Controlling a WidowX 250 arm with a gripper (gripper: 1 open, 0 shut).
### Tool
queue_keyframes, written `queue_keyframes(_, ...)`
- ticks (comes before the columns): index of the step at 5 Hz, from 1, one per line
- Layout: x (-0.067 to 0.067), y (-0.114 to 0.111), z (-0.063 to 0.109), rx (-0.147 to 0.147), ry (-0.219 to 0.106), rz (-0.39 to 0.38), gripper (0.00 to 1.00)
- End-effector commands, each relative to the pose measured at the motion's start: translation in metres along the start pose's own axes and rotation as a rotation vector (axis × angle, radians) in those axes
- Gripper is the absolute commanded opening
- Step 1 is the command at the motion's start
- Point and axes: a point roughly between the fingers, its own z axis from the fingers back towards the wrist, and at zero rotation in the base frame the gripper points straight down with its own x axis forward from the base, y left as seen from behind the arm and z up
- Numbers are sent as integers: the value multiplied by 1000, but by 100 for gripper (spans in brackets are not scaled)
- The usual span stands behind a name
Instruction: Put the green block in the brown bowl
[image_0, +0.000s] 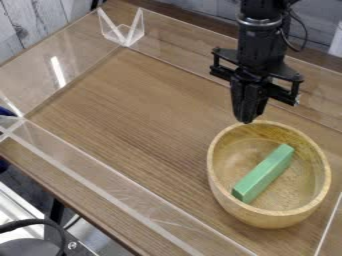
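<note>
In the camera view, the green block (263, 174) is lying slanted inside the brown bowl (269, 206), lower right of the frame! Above, the dark arm (258, 52) is hovering, its fingers (246, 117) pressing together near the bowl's far rim, over the table (127, 115).

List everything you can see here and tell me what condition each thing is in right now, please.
Green block: lying inside the bowl, slanted across its bottom
Brown bowl: upright on the table, holding the block
Jaws: shut, with nothing held, beside the bowl's far rim
Table: bearing the bowl, clear panel along one edge
</note>
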Motion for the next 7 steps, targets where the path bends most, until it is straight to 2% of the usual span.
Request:
queue_keyframes(1, 5, 4, 9, 3, -37, 7, 0)
queue_keyframes(4, 6, 10, 7, 6, -33, 17, 0)
queue_keyframes(5, 7, 11, 7, 8, -31, 20, 100)
queue_keyframes(7, 7, 16, 14, 14, -37, 35, 100)
